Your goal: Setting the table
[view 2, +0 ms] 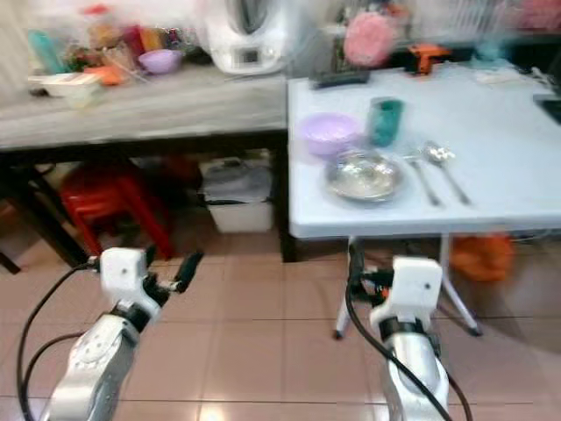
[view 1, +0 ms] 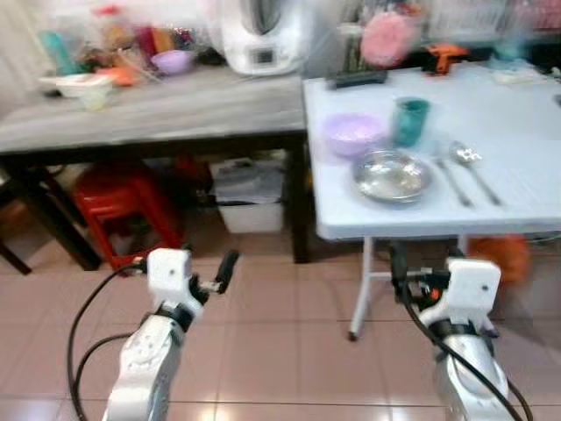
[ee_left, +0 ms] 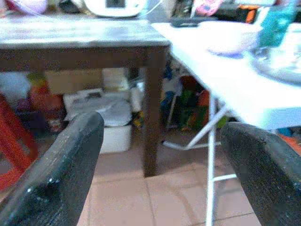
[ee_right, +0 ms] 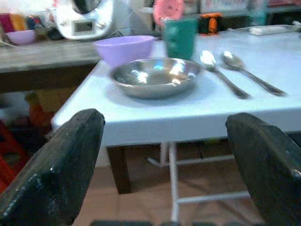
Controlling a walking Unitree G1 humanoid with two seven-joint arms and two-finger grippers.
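On the white folding table (view 1: 526, 167) we see the place setting grouped near the table's front edge. A steel plate (view 1: 393, 174) sits nearest that edge. A lilac bowl (view 1: 353, 133) stands just behind the plate toward the left, and a teal cup (view 1: 410, 120) stands upright just beside the bowl on its right. Two pieces of steel cutlery (view 1: 465, 171) lie side by side to the right of the plate, with their bowls pointing away from us; in the right wrist view they read as two spoons (ee_right: 235, 70), though blur prevents us from confirming this.

Our right gripper (ee_right: 164, 169) is held out in front of the table edge, a little above the height of the table top. Its two black fingers (ee_right: 61, 165) are spread wide and carry nothing. Our left gripper (ee_left: 160, 174) hangs over the tiled floor (view 1: 263, 351) in front of a grey-topped dark table (view 1: 175, 110). Its fingers (ee_left: 61, 169) are likewise spread wide and carry nothing.

The grey-topped table abuts the white table on the left. It carries a white appliance (view 1: 263, 35), a second lilac bowl (view 1: 173, 61) and blurred clutter. Beneath it stand a red stool (view 1: 123, 206) and a white bin (view 1: 250, 197).
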